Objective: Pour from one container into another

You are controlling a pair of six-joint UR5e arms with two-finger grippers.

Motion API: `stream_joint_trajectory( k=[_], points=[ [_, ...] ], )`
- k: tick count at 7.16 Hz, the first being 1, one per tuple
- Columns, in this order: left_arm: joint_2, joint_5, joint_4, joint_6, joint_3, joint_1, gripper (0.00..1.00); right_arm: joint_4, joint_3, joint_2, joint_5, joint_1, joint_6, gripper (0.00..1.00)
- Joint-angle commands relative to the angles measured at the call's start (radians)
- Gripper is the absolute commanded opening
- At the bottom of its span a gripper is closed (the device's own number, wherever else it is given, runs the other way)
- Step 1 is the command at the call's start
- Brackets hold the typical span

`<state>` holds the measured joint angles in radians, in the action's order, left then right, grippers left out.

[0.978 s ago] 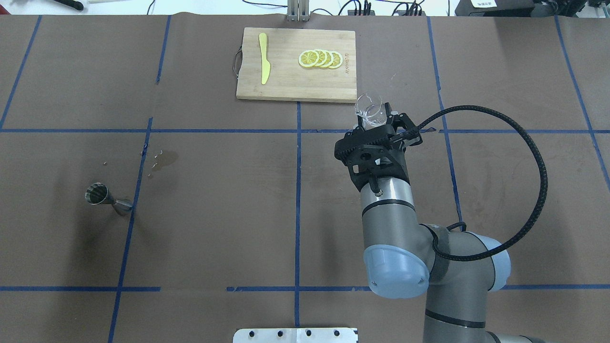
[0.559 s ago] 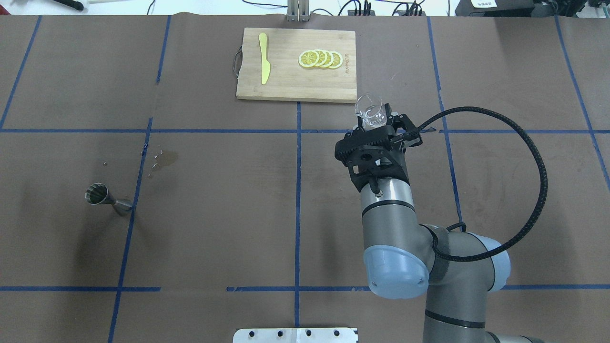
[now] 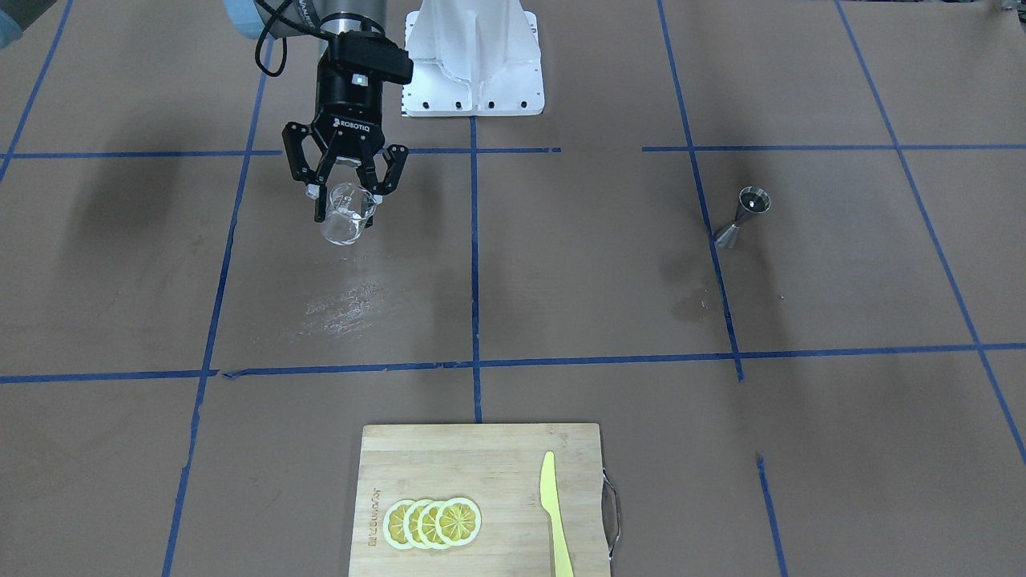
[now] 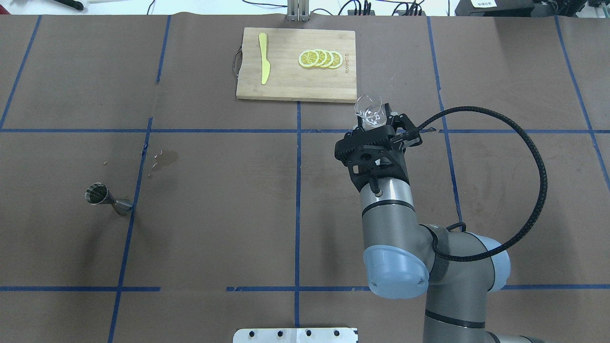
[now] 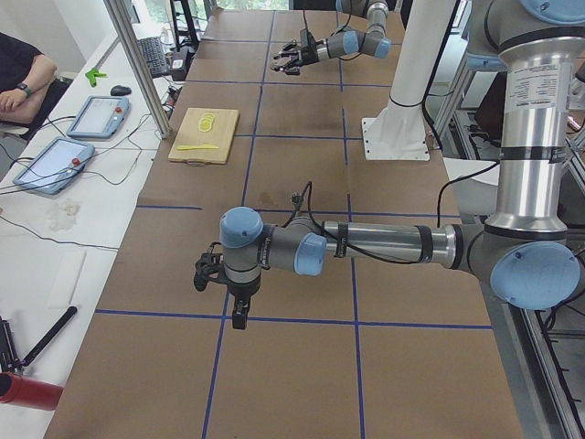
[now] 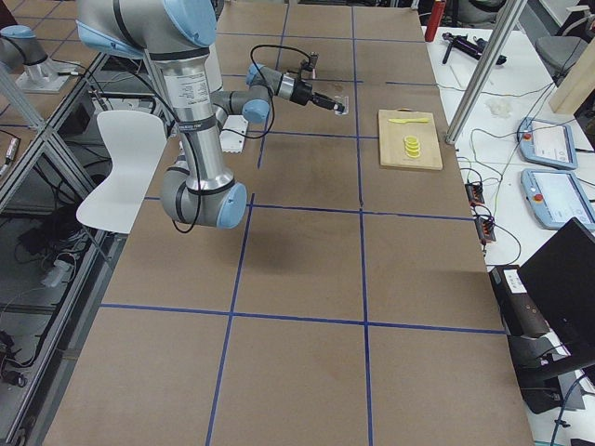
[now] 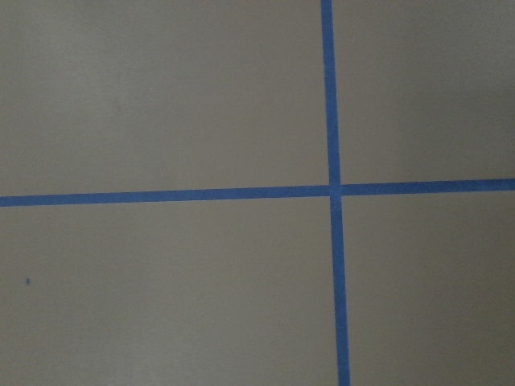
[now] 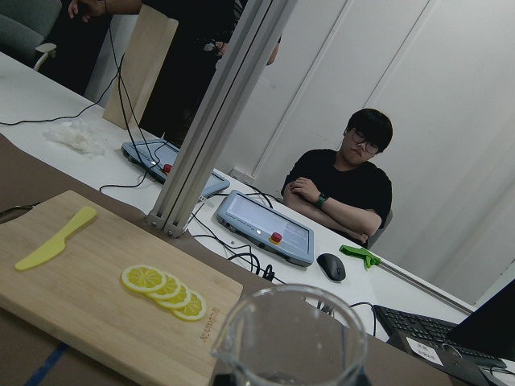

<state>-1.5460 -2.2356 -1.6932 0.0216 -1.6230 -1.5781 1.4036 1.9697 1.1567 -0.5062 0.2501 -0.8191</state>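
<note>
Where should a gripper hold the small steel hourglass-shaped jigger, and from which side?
Probably at the narrow waist of the small shiny steel hourglass-shaped jigger, coming in level from the side. It stands with its open mouth up. The cones widen above and below the waist, so a grip there should not slip, and the mouth is left free.

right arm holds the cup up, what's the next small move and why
Probably hold the glass cup still where it is: the right gripper holds it off the table, but the jigger stands far across on the robot's left, too distant to pour.
</note>
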Motion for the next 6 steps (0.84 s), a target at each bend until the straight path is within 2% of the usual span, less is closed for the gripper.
stream_joint_trajectory(
  k=[1, 6],
  points=[
    [0.006, -0.073, -0.002, -0.097, 0.008, -0.056, 1.0, 0.0, 0.0, 0.0, 0.0, 0.0, 0.0, 0.0],
    [-0.005, -0.088, -0.023, -0.095, -0.008, -0.053, 1.0, 0.0, 0.0, 0.0, -0.002, -0.003, 0.0, 0.0]
  ],
)
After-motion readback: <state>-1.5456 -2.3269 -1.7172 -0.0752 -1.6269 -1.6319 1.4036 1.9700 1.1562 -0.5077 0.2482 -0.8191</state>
